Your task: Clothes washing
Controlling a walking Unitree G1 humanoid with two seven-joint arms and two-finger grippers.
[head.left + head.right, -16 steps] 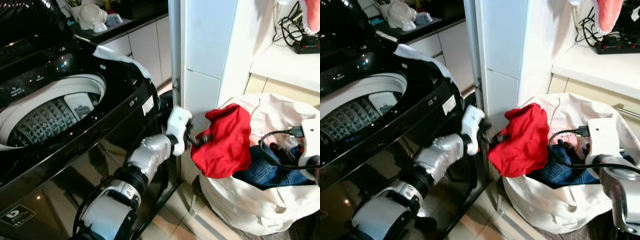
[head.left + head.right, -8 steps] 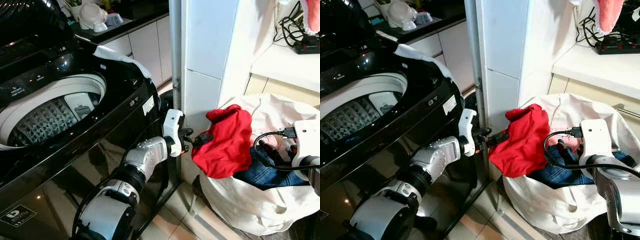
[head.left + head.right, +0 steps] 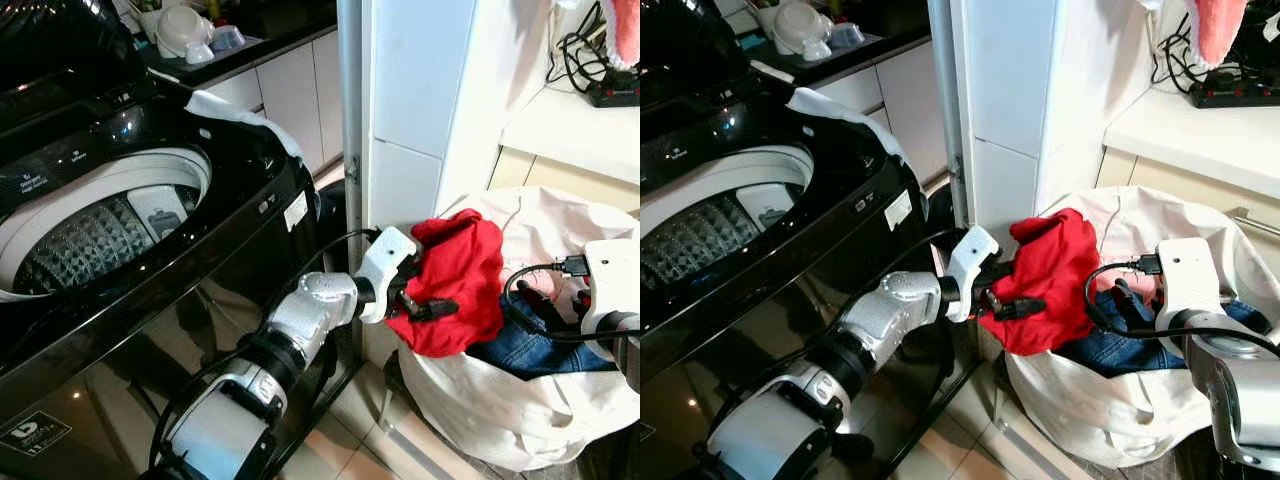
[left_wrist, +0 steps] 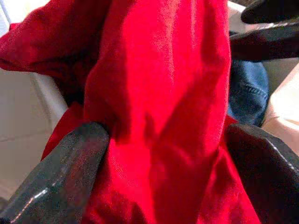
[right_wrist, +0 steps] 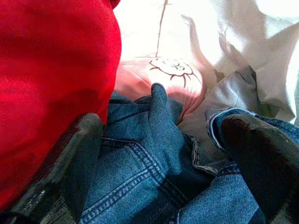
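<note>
A red garment (image 3: 460, 270) lies draped over the rim of a white laundry bag (image 3: 520, 410) to the right of the black top-loading washing machine (image 3: 200, 300). The washer's steel drum (image 3: 90, 240) is uncovered. My left gripper (image 3: 420, 298) is open and pushed against the red garment (image 4: 159, 93), with a fold of the cloth between its spread fingers (image 4: 60, 182). Inside the bag are blue jeans (image 5: 149, 154) and a pink garment (image 5: 159, 74). My right gripper (image 3: 1130, 300) hangs open just above the jeans, fingers (image 5: 74, 154) wide apart.
A white tiled pillar (image 3: 420, 100) stands between the washer and the bag. A white cloth (image 3: 240, 112) lies on the washer's back corner. The counter (image 3: 570, 130) behind the bag carries a power strip (image 3: 612, 90) and cables. Tiled floor (image 3: 350, 440) shows below.
My left gripper has turned and moved right from the red garment's edge into the cloth, which now sits between its fingers. My right gripper shifted slightly left.
</note>
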